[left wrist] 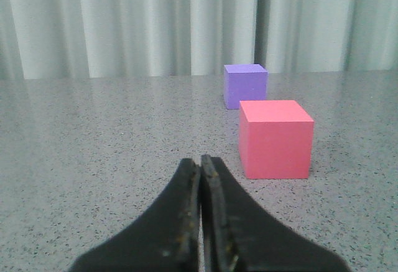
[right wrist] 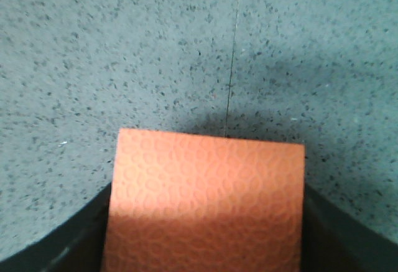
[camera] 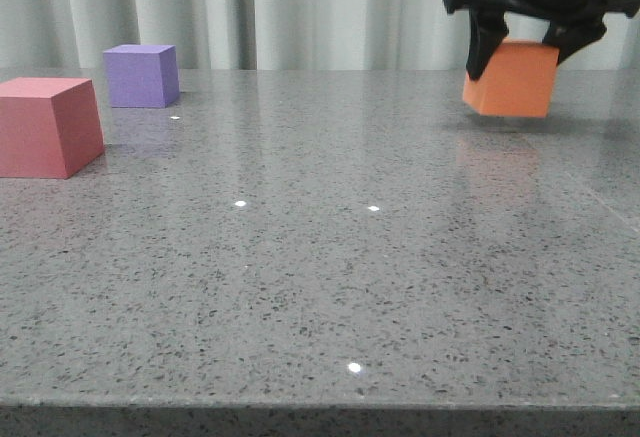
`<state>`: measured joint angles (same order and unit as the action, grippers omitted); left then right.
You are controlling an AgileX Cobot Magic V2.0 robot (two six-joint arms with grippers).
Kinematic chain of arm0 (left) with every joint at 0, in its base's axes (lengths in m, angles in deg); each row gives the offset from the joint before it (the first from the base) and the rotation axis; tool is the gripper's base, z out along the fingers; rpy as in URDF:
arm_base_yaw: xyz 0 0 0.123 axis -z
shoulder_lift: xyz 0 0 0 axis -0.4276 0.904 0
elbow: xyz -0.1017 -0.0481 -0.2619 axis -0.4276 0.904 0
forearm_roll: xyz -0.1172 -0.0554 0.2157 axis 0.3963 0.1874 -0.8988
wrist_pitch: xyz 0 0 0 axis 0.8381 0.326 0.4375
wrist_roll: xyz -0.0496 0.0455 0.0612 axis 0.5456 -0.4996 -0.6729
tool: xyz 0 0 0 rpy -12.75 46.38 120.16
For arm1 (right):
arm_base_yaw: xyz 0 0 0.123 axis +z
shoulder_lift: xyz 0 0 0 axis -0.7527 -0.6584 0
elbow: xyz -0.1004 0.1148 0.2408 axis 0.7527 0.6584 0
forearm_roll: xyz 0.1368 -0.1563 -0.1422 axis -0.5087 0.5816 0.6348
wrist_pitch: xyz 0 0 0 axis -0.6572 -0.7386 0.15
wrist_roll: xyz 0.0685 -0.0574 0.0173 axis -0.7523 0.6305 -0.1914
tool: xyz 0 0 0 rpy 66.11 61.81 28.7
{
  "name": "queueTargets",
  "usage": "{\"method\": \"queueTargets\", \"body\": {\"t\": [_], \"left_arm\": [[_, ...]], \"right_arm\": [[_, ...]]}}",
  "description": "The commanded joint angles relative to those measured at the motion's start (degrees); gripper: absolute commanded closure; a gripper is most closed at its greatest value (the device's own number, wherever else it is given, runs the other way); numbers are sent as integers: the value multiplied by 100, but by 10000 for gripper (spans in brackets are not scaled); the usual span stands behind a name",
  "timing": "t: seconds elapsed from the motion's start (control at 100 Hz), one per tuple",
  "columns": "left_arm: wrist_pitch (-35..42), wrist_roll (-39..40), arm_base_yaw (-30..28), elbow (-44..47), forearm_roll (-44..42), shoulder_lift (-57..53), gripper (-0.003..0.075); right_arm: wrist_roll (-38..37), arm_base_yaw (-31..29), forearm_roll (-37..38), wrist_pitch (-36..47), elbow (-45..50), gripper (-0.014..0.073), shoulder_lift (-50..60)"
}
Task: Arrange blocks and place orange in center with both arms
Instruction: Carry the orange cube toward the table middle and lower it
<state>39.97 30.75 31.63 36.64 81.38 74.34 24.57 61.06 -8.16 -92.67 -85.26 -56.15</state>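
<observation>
My right gripper is shut on the orange cube and holds it tilted, just above the table at the far right. The cube fills the right wrist view between the dark fingers. The red-pink cube rests at the left edge of the table, with the purple cube behind it. Both show in the left wrist view, red-pink nearer and purple farther. My left gripper is shut and empty, low over the table, short of the red-pink cube and apart from it. It is out of the front view.
The grey speckled table runs to a front edge near the camera. Pale curtains hang behind the table. A thin seam crosses the tabletop under the right gripper.
</observation>
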Motion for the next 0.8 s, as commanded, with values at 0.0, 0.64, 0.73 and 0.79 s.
{"method": "queueTargets", "body": {"t": [0.0,0.64,0.73,0.79], "left_arm": [[455,54,48,236,2,-191,741],[455,54,48,236,2,-191,741],[455,54,48,236,2,-191,741],[455,54,48,236,2,-191,741]], "right_arm": [[71,100,-21,-75,-404,254,475],[-2411,2540,1772,-757,-2663,254,-898],[-2496,2646,1776,-917,-3108,254,-1196],[-2598,2682,1783,-1017,-3330,254,-1385]]}}
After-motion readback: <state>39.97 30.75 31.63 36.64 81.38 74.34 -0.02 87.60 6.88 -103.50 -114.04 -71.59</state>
